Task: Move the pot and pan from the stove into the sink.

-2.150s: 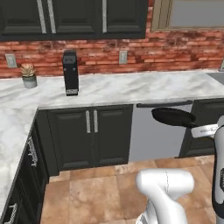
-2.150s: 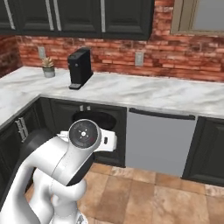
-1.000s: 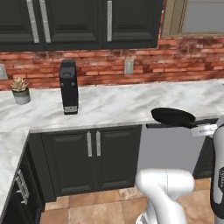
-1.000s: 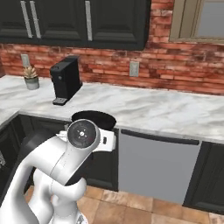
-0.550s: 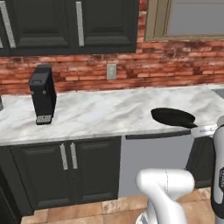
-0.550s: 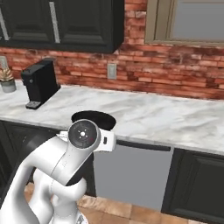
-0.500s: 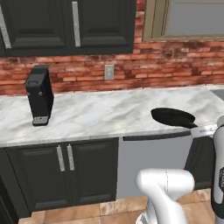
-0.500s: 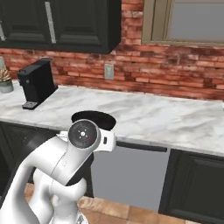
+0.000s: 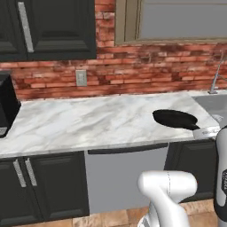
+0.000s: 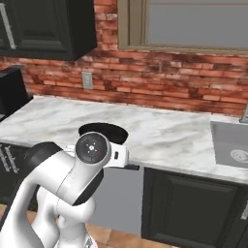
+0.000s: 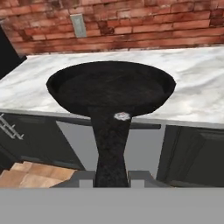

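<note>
- The small, shallow round black frying pan (image 11: 111, 90) is off the stove, carried in the air over the near edge of the white marble counter (image 9: 88, 119).
- The two-finger gripper (image 11: 111, 178) is clamped on the pan's thin black handle (image 11: 110, 148).
- The rectangular grey steel sink (image 10: 231, 143) lies to the right, well apart from the pan; its chrome faucet (image 9: 216, 73) stands behind it.
- Left, as I judge it: set this pan in the basin, then fetch the pot.
- A black coffee machine (image 9: 6, 104) stands far left; a wall outlet (image 9: 81, 78) sits on the red brick wall (image 9: 133, 71). Nothing blocks the way.
</note>
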### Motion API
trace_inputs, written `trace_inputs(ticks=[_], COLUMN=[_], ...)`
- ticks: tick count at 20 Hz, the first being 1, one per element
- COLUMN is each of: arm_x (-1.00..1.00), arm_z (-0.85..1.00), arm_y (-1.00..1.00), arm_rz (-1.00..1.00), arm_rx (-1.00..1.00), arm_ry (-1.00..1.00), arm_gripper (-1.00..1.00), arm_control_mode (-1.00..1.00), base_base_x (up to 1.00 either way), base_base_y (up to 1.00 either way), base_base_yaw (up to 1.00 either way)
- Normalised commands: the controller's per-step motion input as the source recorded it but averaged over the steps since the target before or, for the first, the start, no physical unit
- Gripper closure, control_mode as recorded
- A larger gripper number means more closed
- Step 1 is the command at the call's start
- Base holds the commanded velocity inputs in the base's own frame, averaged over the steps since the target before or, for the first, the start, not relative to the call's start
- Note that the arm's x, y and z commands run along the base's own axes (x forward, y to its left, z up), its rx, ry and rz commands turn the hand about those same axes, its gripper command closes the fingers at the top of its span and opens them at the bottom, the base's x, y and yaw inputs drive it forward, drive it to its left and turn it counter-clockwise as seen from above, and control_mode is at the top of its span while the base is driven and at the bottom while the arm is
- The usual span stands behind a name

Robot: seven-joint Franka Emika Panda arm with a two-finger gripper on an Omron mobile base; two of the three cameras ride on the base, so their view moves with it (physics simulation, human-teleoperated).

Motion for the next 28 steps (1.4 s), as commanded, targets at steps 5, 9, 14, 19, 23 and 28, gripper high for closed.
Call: trace_inputs(ticks=[5, 9, 14, 19, 23, 28], arm_x=[0.0, 0.0, 0.0, 0.0, 0.0, 0.0], arm_z=[0.0, 0.0, 0.0, 0.0, 0.0, 0.0], arm_y=[0.0, 0.0, 0.0, 0.0, 0.0, 0.0], arm_rz=[0.0, 0.0, 0.0, 0.0, 0.0, 0.0], arm_rx=[0.0, 0.0, 0.0, 0.0, 0.0, 0.0], arm_ry=[0.0, 0.0, 0.0, 0.0, 0.0, 0.0], arm_gripper=[1.0, 1.0, 1.0, 1.0, 1.0, 1.0], arm_control_mode=[1.0, 1.0, 1.0, 1.0, 1.0, -1.0], base_base_x=[0.23, 0.21, 0.21, 0.22, 0.18, 0.01], base_base_y=[-0.96, -1.0, -0.98, -0.92, -0.75, -0.1], base_base_yaw=[-0.02, -0.03, -0.03, -0.03, -0.02, 0.0])
